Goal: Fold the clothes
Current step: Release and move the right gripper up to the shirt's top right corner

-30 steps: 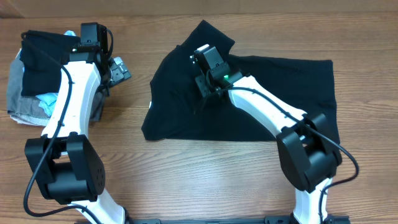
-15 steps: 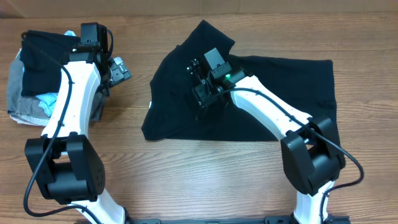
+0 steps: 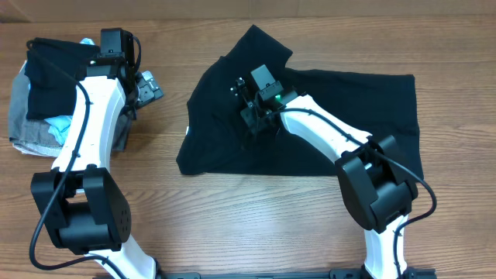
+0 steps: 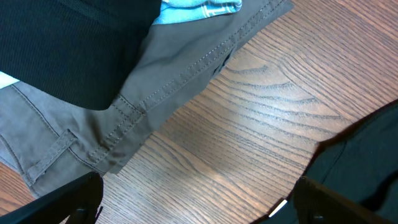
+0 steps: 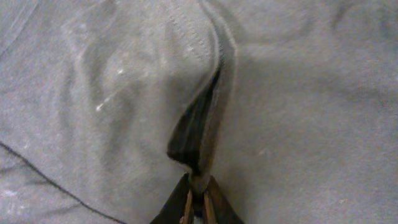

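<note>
Closest in, the right gripper (image 5: 198,208) has its fingers pressed together on a thin raised ridge of the black T-shirt (image 5: 298,124), just below a stitched hem (image 5: 198,38) where the cloth has opened into a small dark pocket. From overhead, that pinch sits left of the shirt's middle. The shirt lies spread but rumpled across the centre and right of the wooden table (image 3: 256,225), with its white label (image 3: 188,130) at the left edge and one flap turned up at the far side. The bite looks slight, so I judge that a quick lift could let the soft cloth slide out. It may also have caught only the upper layer, and then the fold would drag and bunch rather than lie flat. Nothing pins the rest of the shirt, so a long pull could haul the whole garment along. Farther left, the left gripper (image 4: 205,202) hangs wide apart and empty over bare wood, beside a pile of grey trousers (image 4: 155,93), a light-blue garment (image 4: 199,7) and a dark knit garment (image 4: 62,43). A sweep that way could snag the pile.
</note>
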Controlling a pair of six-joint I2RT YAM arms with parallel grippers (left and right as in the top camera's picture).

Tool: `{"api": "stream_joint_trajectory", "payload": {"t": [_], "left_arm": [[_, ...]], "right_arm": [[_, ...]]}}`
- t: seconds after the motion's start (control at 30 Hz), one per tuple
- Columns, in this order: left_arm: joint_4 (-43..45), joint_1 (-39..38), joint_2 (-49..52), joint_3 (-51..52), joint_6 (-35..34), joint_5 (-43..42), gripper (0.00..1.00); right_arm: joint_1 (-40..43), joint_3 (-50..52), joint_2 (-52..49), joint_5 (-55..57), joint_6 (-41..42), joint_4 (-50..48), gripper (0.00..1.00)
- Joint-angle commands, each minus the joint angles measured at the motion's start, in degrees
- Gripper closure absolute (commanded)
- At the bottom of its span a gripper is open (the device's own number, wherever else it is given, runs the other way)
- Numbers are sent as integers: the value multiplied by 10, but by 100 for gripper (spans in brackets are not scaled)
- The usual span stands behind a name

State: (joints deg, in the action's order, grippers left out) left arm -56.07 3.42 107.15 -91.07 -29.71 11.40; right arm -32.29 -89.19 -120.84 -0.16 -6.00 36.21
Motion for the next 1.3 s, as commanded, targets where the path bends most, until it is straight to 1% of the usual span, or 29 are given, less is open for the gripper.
{"api": "stream_joint_trajectory", "payload": {"t": [0.0, 0.27, 0.5, 0.53, 0.57, 0.6, 0.63, 0.7, 0.73, 0.77, 0.83, 0.97, 1.0, 1.1, 1.17, 1.2, 1.27], "left_arm": [[0, -1, 9, 0, -8, 4, 0], [0, -1, 9, 0, -8, 4, 0], [0, -1, 9, 0, -8, 4, 0], [0, -1, 9, 0, -7, 4, 0], [0, -1, 9, 0, -7, 4, 0], [0, -1, 9, 0, -8, 4, 0], [0, -1, 9, 0, -7, 4, 0], [0, -1, 9, 0, -8, 4, 0], [0, -1, 9, 0, -8, 4, 0], [0, -1, 9, 0, -8, 4, 0], [0, -1, 9, 0, -8, 4, 0], [0, -1, 9, 0, -8, 4, 0], [0, -1, 9, 0, -7, 4, 0], [0, -1, 9, 0, -8, 4, 0], [0, -1, 9, 0, -8, 4, 0], [0, -1, 9, 0, -8, 4, 0], [0, -1, 9, 0, -8, 4, 0]], "right_arm": [[21, -1, 1, 7, 0, -9, 95], [47, -1, 0, 7, 0, -30, 94], [49, -1, -15, 7, 2, -34, 94], [49, -1, -17, 6, 2, -34, 88], [49, -1, -22, 5, 2, -34, 79], [50, -1, -24, 5, 2, -35, 73], [50, -1, -26, 5, 2, -36, 69], [50, -2, -26, 6, 8, -44, 50], [51, -5, -22, 11, 23, -49, 42], [53, -10, -19, 18, 39, -49, 39], [60, -27, -9, 28, 74, -45, 34], [87, -73, 24, 61, 155, -10, 32], [98, -86, 33, 66, 169, 5, 31], [128, -118, 55, 65, 170, 57, 30], [144, -131, 67, 44, 166, 92, 30], [152, -133, 73, 20, 158, 109, 31], [163, -133, 81, -24, 148, 137, 36]]}}
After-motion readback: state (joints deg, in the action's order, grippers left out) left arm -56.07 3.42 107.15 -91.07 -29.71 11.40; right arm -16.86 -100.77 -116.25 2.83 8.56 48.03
